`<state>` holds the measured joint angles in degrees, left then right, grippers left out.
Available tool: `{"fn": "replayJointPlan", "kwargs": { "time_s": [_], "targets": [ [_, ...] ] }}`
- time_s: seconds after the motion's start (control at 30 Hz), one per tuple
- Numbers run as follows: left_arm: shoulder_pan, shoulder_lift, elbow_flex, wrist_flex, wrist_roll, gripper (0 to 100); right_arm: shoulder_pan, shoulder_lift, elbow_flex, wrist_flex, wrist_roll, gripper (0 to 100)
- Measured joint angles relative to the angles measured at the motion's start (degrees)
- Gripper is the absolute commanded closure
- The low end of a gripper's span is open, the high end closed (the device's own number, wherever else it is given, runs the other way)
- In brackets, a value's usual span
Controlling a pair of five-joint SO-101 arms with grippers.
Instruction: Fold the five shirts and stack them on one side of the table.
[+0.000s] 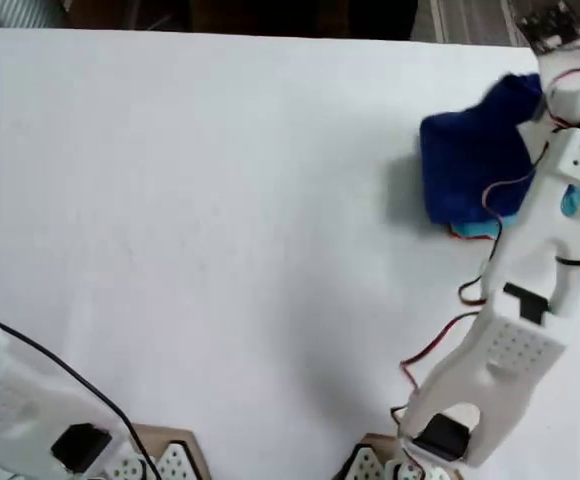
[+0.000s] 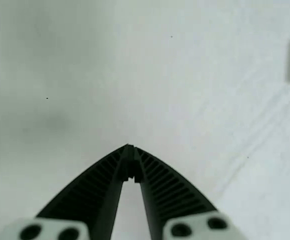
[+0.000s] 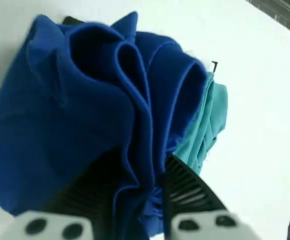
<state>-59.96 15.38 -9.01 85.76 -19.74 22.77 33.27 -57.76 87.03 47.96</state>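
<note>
right gripper (image 3: 154, 192) is pinching bunched folds of the blue shirt (image 3: 85, 100); the shirt is sitting atop a teal shirt (image 3: 207, 125) near the table's (image 1: 220, 200) right side; left gripper (image 2: 130, 172) is hanging pressed together above the table

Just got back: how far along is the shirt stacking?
Done: teal shirt and a red edge lie stacked at the table's side. In hand: the right gripper pinches the bunched blue shirt on top. To do: flattening it; five shirts cannot be counted. The left gripper is shut above the table.
</note>
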Motion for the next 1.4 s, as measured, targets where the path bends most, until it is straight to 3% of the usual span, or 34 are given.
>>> {"fn": "replayJointPlan", "kwargs": {
  "time_s": [0.23, 0.47, 0.7, 0.93, 1.03, 1.13, 1.4],
  "targets": [
    [0.00, 0.00, 0.00, 0.00, 0.00, 97, 3.69, 8.88, 0.00, -10.02, 3.08, 97.8],
    [0.00, 0.00, 0.00, 0.00, 0.00, 97, 4.04, 11.60, 0.00, -13.80, 4.66, 96.7],
    [0.00, 0.00, 0.00, 0.00, 0.00, 97, 4.48, 11.60, 0.00, -13.80, 3.78, 73.7],
    [0.00, 0.00, 0.00, 0.00, 0.00, 97, 6.95, 11.60, -6.68, -13.80, -7.03, 84.1],
    [0.00, 0.00, 0.00, 0.00, 0.00, 97, 7.82, 11.60, -11.43, -13.80, -15.30, 99.0],
    [0.00, 0.00, 0.00, 0.00, 0.00, 97, 7.56, 11.52, -14.15, -13.80, -19.43, 94.3],
    [0.00, 0.00, 0.00, 0.00, 0.00, 97, 0.79, 11.52, -11.96, -16.53, -20.48, 96.4]
  ]
}}
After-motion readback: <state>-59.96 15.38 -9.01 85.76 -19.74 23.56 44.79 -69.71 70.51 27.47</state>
